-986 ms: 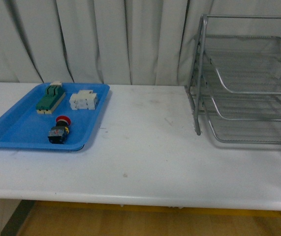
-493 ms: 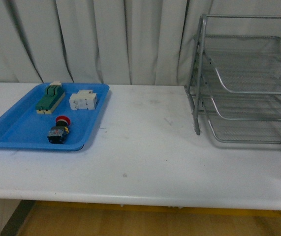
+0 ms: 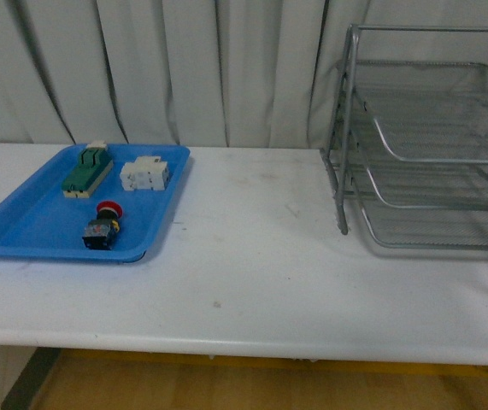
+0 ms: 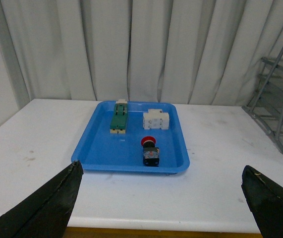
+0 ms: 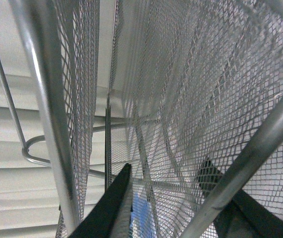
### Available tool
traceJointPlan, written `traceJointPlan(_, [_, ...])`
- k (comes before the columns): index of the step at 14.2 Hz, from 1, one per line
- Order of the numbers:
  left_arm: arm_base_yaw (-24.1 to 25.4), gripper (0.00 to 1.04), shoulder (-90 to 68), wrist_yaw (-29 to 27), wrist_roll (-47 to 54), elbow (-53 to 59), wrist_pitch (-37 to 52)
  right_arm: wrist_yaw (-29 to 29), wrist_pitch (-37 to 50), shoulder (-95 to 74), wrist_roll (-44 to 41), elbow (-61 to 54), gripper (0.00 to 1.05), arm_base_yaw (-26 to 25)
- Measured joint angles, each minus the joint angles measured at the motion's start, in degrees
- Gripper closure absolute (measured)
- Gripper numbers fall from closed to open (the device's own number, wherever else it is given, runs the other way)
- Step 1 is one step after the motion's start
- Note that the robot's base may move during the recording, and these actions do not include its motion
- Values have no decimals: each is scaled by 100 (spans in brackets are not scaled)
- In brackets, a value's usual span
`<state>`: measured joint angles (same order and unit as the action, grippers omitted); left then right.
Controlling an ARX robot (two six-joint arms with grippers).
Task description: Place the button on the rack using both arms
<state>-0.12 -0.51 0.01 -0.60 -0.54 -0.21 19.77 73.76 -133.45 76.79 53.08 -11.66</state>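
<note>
The button lies in the blue tray at the front view's left, ahead of the wide-open, empty left hand, while the right hand, fingers apart and gripping nothing, sits close against the rack.

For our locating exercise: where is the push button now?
Front view, left side: the button lies in the blue tray by its near rim, closer than the white component.

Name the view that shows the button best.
Left wrist view: the button sits centred and unobstructed in the blue tray, red cap clear. Front view shows it smaller, to the left. Right wrist view misses it, facing rack mesh.
</note>
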Motion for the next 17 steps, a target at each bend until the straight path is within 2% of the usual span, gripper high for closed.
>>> traceJointPlan(4, [0,7,0,0,0,0,0,-2,-63,-87,-28,33,94,9])
traceJointPlan(5, [0,7,0,0,0,0,0,-7,-74,-111,254,37,100,9])
traceJointPlan(11, [0,7,0,0,0,0,0,0,50,-116,531,-157,101,-7])
traceJointPlan(17, [0,7,0,0,0,0,-2,490,227,520,538,-1821,101,-417])
